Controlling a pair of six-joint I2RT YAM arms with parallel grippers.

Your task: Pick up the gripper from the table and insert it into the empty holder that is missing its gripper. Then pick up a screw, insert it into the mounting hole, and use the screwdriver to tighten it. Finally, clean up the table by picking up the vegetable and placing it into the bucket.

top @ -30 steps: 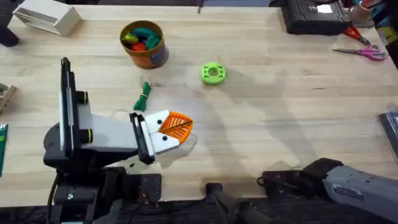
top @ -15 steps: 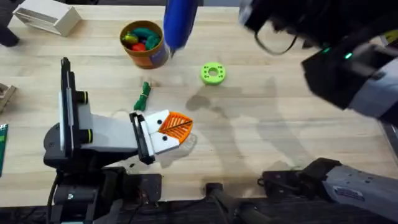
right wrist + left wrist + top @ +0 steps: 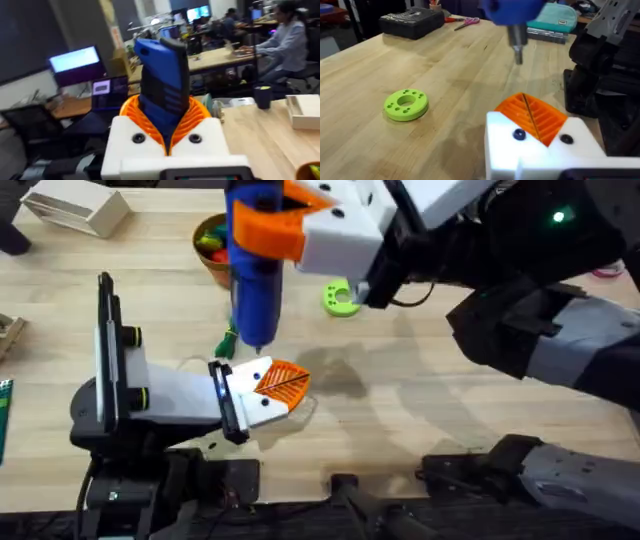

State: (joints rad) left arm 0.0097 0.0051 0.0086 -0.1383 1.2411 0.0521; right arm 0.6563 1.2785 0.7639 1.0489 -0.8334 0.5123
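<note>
My right gripper is shut on the blue screwdriver, holding it upright high over the table. Its metal tip hangs just above and behind my left gripper. That gripper is held still above the table, its two orange ribbed fingers pressed together in the white holder. Two black screw heads sit in the holder's face. The dark-green vegetable lies beside the screwdriver's tip. The orange bucket is partly hidden behind the screwdriver.
A bright green ring lies right of the screwdriver. A white box stands at the back left. A black case and scissors lie at the far edge. The right arm spans the upper right.
The right arm swung in from the right with the screwdriver and carried it leftward and toward the front, until its tip hung over the left gripper. The left arm has not moved.
</note>
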